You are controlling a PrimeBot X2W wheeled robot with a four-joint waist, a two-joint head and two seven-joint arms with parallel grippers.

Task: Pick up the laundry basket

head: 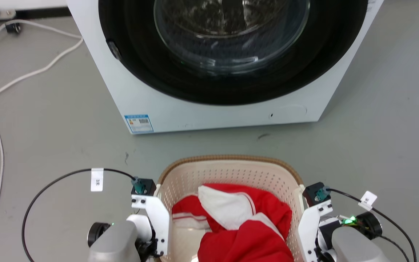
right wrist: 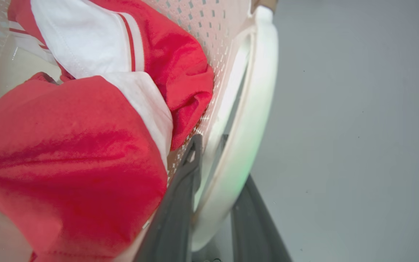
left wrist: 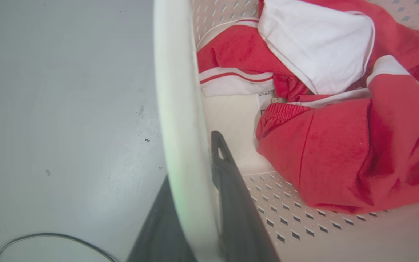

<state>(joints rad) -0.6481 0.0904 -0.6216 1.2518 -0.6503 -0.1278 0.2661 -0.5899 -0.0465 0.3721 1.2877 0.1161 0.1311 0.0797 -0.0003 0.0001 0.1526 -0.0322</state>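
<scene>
While the left gripper (left wrist: 191,160) pinches the left white handle (left wrist: 175,91) between its dark fingers, the right gripper (right wrist: 220,160) brackets the right handle (right wrist: 260,91), though I cannot tell whether it is clamped. The laundry basket (head: 231,171), holding red-and-white clothing (head: 246,225), appears to be rising from the grey floor (head: 49,127) before the washing machine (head: 195,109), so the reach looks done and the lift is under way.

One laundry basket (head: 231,174), one washing machine (head: 209,113)
</scene>
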